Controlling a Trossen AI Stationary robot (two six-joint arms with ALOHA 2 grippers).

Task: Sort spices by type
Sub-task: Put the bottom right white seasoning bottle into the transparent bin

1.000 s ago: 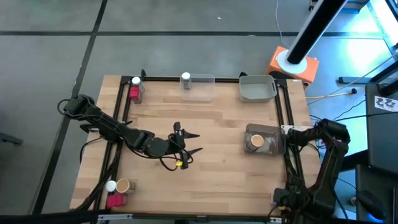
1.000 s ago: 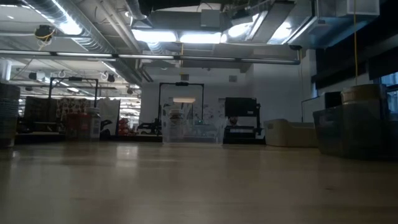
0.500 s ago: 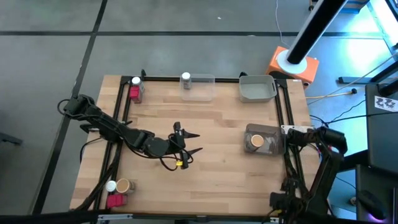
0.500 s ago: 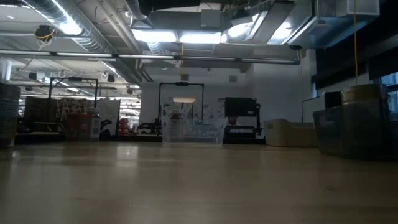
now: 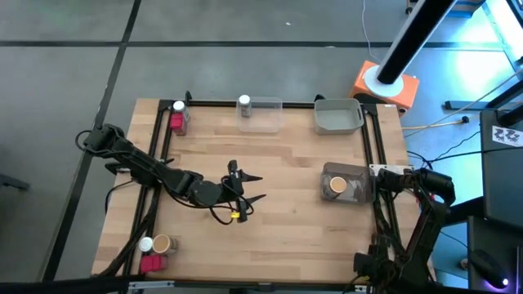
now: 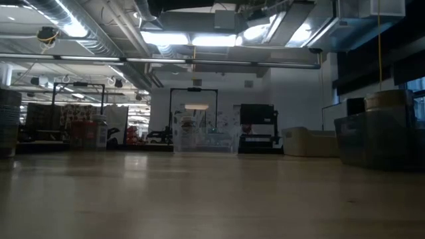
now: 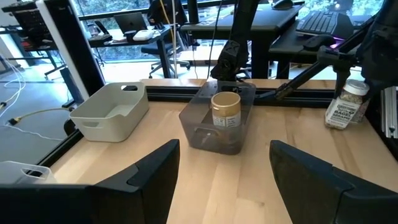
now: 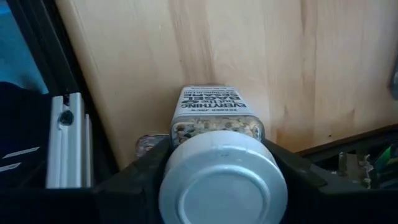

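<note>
- Since a second ago the right arm has come down a little at the table's right edge; its right gripper (image 8: 217, 163) pinches a white-lidded jar (image 8: 217, 149).
- Left gripper (image 5: 249, 189) hangs spread over the bare wooden table (image 5: 294, 237).
- Tan jar (image 7: 226, 111) stands in a dark tray (image 7: 205, 127); a lit workshop lies beyond.

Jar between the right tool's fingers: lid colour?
White lid on the clear jar; shows best in the right wrist view.

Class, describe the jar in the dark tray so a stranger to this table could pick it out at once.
On the wooden table, at the right edge, sits a dark see-through tray. The jar stands upright in its left part. Its tan lid sets it apart from the white-lidded jar at the far clear tray.
</note>
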